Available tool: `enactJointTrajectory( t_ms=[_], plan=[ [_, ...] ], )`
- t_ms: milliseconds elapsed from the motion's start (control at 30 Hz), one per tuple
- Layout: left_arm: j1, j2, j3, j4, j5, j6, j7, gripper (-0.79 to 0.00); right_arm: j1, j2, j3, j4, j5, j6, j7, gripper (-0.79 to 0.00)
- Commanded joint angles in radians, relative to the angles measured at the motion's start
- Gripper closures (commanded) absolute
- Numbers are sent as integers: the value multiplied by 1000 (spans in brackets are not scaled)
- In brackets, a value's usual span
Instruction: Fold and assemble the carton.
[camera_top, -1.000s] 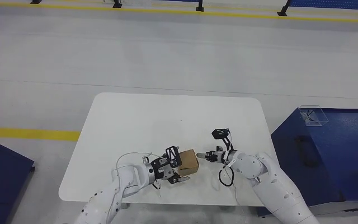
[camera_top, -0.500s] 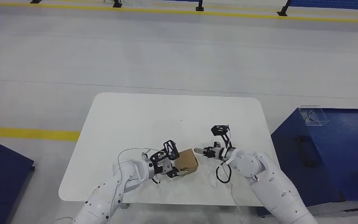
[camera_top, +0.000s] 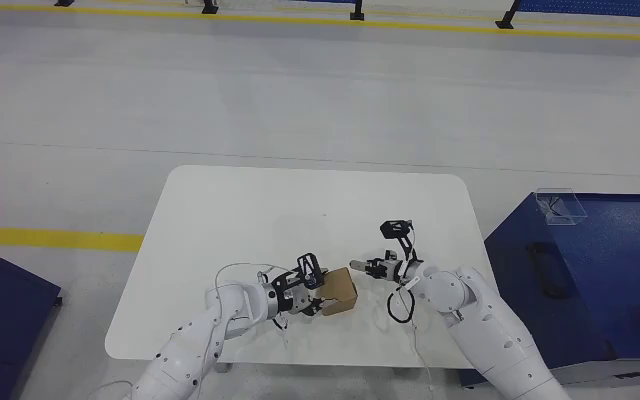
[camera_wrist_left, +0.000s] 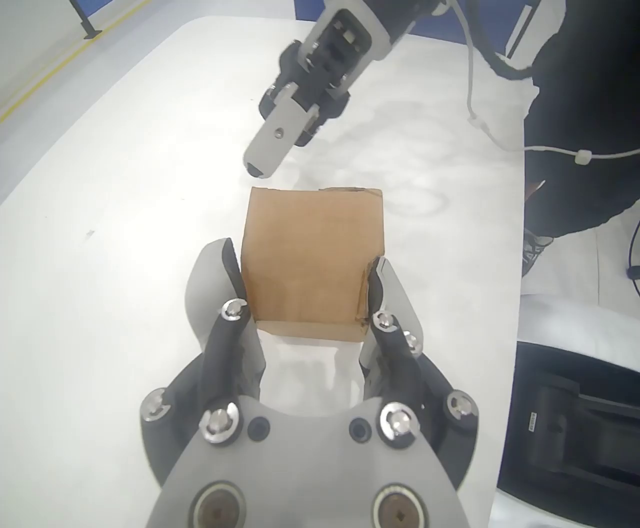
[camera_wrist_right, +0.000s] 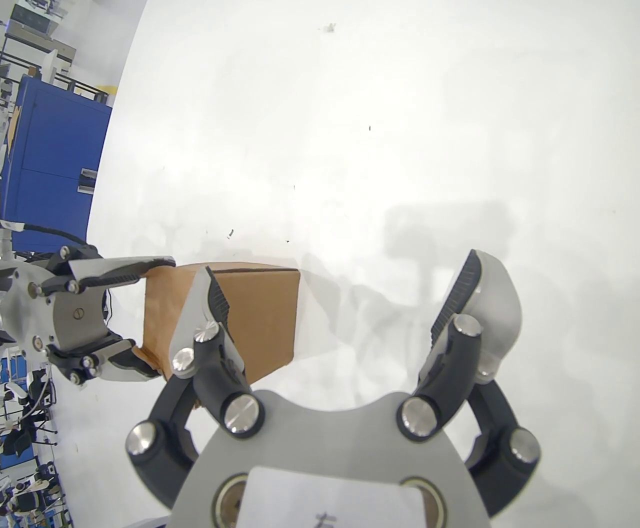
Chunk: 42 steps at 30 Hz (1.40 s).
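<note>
A small brown carton (camera_top: 338, 290) lies on the white table (camera_top: 250, 220) near its front edge. My left gripper (camera_top: 306, 292) is shut on the carton's near end, one finger on each side wall (camera_wrist_left: 302, 260). The carton's top face (camera_wrist_left: 312, 245) is flat and its far end looks closed. My right gripper (camera_top: 360, 267) hovers just past the carton's far right corner, apart from it. Its fingers stand wide open with nothing between them (camera_wrist_right: 340, 265). One of its fingers (camera_wrist_right: 210, 300) shows in front of the carton (camera_wrist_right: 265, 325). The right gripper (camera_wrist_left: 272, 150) also appears beyond the carton in the left wrist view.
A blue cabinet (camera_top: 585, 275) stands to the right of the table and another blue unit (camera_top: 20, 310) at the left. A white cable (camera_wrist_left: 500, 135) hangs along the right arm. The table's back and left parts are bare.
My right gripper has shifted a little toward the table's back and left, alongside the carton's far corner. The left gripper has closed on the carton.
</note>
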<state>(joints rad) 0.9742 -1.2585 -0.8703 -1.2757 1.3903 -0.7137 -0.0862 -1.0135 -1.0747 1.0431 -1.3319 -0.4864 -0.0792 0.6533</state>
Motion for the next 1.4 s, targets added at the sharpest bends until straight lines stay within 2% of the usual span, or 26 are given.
enactJointTrajectory(
  t_ms=[0, 33, 133, 300, 400, 500, 567, 700, 833, 1033, 1067, 1100, 1167, 1300, 1367],
  plan=[
    [2, 0, -1, -5, -4, 7, -1, -28, 0, 2, 13, 1, 3, -2, 0, -785],
    [3, 0, -5, -8, -9, 14, -3, 0, 0, 3, 23, 1, 5, -4, -4, -785],
    [12, 1, -21, -22, -60, 9, -11, 0, -4, 10, 67, -4, 17, -23, -25, -785],
    [37, -1, -67, -43, -350, -25, -117, 0, -31, 32, 202, -22, 73, -63, -62, -785],
    [33, -5, -75, -24, -649, -35, -288, 0, -56, 46, 289, -32, 116, -81, -72, -785],
    [4, -11, -40, -3, -943, -67, -495, 0, -81, 56, 351, -42, 148, -91, -62, -785],
    [-40, -16, -25, 49, -1070, -27, -596, 0, -96, 60, 376, -46, 161, -95, -56, -785],
    [-94, -34, 12, 134, -1140, 41, -632, 0, -118, 62, 386, -49, 169, -99, -48, -785],
    [-142, -57, 65, 216, -1103, 92, -620, 0, -133, 61, 373, -52, 161, -100, -47, -785],
    [-193, -87, 112, 330, -1084, 99, -567, -6, -135, 58, 352, -53, 151, -99, -42, -785],
    [-200, -90, 115, 345, -1078, 97, -556, -212, -134, 57, 347, -52, 150, -98, -33, -785],
    [-204, -93, 115, 359, -1080, 93, -540, -296, -132, 57, 344, -52, 149, -94, -26, -785],
    [-212, -97, 115, 383, -1077, 83, -522, -776, -130, 56, 338, -56, 144, -90, -27, -785],
    [-218, -94, 89, 396, -1044, 90, -426, -785, -126, 54, 330, -61, 143, -84, -27, -785],
    [-208, -85, 72, 343, -953, 97, -335, -785, -123, 53, 331, -62, 143, -84, -31, -785]
  ],
)
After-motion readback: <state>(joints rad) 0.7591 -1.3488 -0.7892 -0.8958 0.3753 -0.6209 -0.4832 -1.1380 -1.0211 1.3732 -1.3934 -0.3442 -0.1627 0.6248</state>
